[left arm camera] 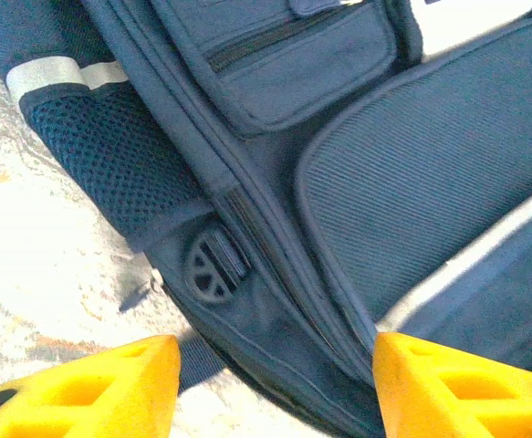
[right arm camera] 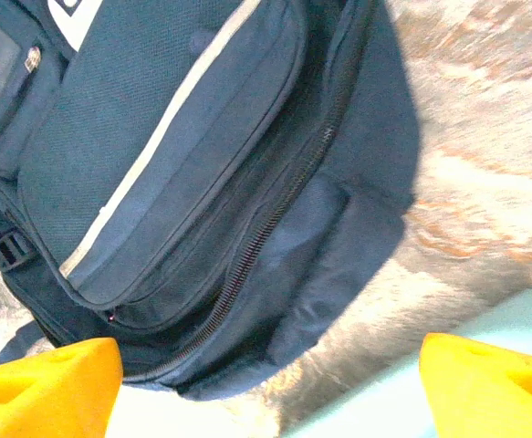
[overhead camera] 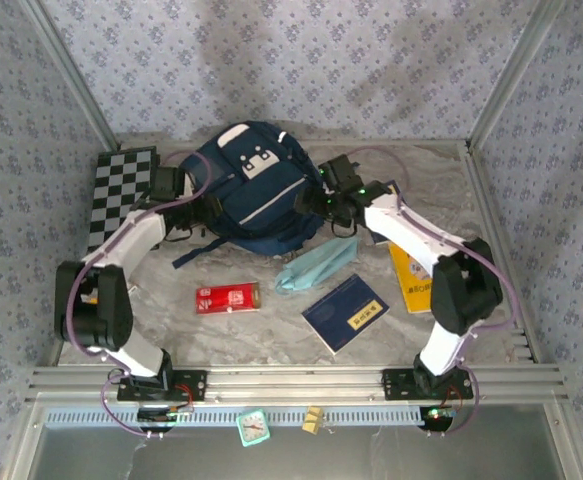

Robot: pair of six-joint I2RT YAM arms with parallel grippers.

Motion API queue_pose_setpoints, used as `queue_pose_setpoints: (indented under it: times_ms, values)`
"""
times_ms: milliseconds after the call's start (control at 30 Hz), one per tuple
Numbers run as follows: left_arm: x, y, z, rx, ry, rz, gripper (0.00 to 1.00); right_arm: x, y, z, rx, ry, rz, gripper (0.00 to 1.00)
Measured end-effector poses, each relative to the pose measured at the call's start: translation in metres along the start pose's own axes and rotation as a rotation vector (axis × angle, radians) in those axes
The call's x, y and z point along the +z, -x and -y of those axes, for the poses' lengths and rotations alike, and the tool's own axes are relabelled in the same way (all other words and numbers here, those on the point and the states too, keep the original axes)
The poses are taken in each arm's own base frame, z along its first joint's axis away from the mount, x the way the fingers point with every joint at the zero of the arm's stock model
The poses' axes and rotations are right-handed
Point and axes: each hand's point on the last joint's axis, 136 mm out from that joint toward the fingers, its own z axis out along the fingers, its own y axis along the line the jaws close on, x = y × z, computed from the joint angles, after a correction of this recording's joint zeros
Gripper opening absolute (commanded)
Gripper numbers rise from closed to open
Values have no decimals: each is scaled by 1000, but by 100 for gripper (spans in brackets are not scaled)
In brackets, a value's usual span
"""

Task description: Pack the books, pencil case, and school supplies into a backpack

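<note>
1. The backpack (overhead camera: pixel 256 195) was laid front face up on the table (overhead camera: pixel 271 340), toward 12 o'clock in the top view. Its long axis ran from about 11 to 5 o'clock, with the handle end pointed away from the arm bases.
2. The left gripper (left arm camera: pixel 275 351) was held at the backpack's 9 o'clock side. Its fingers (left arm camera: pixel 110 388) were spread apart, and nothing was gripped between them.
3. The right gripper (right arm camera: pixel 267 365) was held at the backpack's 3 o'clock side, above the zipped edge. Its fingers (right arm camera: pixel 56 383) were parted widely, and nothing was held.
4. The pencil case (overhead camera: pixel 316 265) was placed just beyond the backpack's 5 o'clock corner, with its long axis run from 8 to 2 o'clock.
5. The red box (overhead camera: pixel 228 297) was laid at 6 o'clock of the backpack, apart from it, with its long axis from 9 to 3 o'clock.
6. A navy book (overhead camera: pixel 345 312) was set at 5 o'clock of the pencil case, turned so its longer edges ran from 8 to 2 o'clock.
7. The yellow book (overhead camera: pixel 411 285) was partly covered by the right arm, with its long axis near 12 to 6 o'clock.
8. A chequered board (overhead camera: pixel 121 195) was seen at 9 o'clock of the backpack.
</note>
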Motion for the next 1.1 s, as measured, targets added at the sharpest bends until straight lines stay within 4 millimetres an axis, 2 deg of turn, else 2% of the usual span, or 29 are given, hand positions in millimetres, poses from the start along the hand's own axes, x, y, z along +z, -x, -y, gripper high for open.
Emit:
queue_pose_setpoints:
  times_ms: [100, 200, 333, 433, 533, 667, 733, 800, 900, 1000, 1100]
  values:
    - [-17, -12, 19, 26, -37, 0, 61, -30, 5, 15, -6, -15, 47, 95]
    - [-29, -31, 53, 94, -98, -21, 62, -51, -4, 36, 9, -42, 46, 95]
    - [-48, -72, 106, 209, -206, -64, 62, -66, -33, 77, 39, -117, -9, 93]
    - [-63, -110, 138, 297, -283, -115, 60, -78, -61, 110, 76, -179, -70, 87]
    - [-72, -145, 159, 367, -339, -169, 59, -89, -87, 136, 121, -226, -118, 83]
    - [-82, -187, 179, 463, -395, -240, 59, -97, -122, 158, 167, -259, -163, 77]
    - [-85, -209, 188, 511, -419, -278, 57, -96, -142, 169, 197, -270, -190, 71]
    - [-81, -229, 193, 550, -432, -325, 55, -91, -162, 180, 229, -283, -227, 69]
    - [-65, -253, 192, 592, -408, -381, 55, -81, -188, 193, 266, -304, -283, 69]
    - [-49, -270, 188, 616, -375, -421, 53, -75, -198, 198, 302, -297, -312, 67]
    - [-37, -279, 192, 616, -367, -428, 53, -68, -195, 209, 368, -299, -304, 67]
